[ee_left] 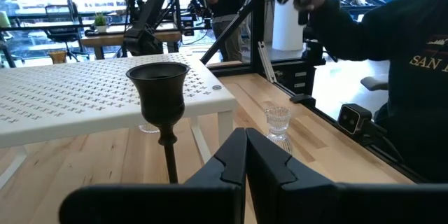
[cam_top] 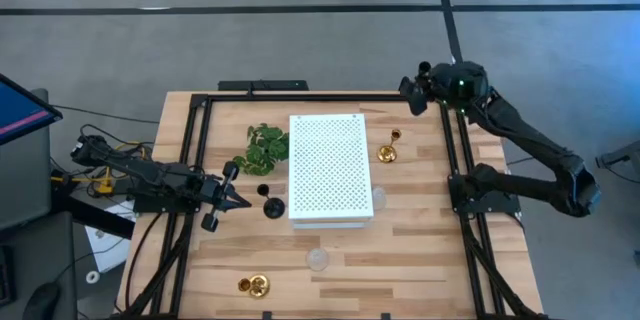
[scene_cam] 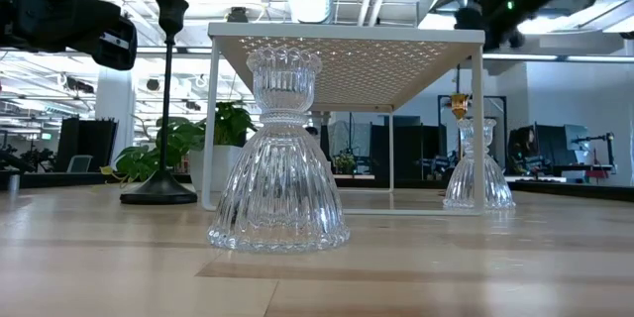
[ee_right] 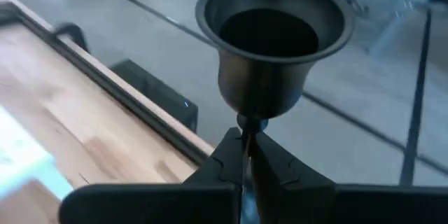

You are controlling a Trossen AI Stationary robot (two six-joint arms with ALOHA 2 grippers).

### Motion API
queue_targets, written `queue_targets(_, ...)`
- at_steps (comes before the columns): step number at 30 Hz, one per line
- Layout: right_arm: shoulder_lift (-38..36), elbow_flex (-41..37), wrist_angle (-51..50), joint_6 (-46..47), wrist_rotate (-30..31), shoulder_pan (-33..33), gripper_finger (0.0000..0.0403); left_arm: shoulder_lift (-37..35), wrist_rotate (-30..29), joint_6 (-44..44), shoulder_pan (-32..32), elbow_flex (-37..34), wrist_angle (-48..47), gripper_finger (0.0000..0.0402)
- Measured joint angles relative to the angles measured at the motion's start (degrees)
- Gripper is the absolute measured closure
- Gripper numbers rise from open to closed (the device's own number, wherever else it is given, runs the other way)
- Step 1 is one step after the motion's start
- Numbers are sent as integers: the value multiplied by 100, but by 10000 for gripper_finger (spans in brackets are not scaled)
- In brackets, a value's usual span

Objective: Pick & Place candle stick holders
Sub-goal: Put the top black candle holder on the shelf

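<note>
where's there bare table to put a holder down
Free: the wood right of the white perforated board, beyond the upright gold holder, and the near strip between the clear glass holder and the near gold holder. Crowded: the board's left side, with the green sprig, black holder and left tool.

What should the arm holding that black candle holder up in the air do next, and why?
Probably carry it in over the bare wood by the white board and lower it. The right gripper is shut on the black holder by its thin stem, out past the table's far edge.
</note>
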Motion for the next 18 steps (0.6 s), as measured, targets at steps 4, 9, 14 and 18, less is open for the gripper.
queue_targets(4, 17, 435, -90, -71, -11, 446, 402, -2, 1, -1, -1, 0, 0, 396)
queue_targets(9, 234, 813, -119, -68, -353, 1088, 402, -2, 0, -1, 1, 0, 2, 396)
queue_targets(14, 731, 1098, -130, -66, -607, 1769, 402, -2, 1, 1, 0, 0, 2, 396)
queue_targets(18, 1156, 1319, -125, -92, -618, 2193, 403, -2, 0, 0, -1, 0, 2, 396)
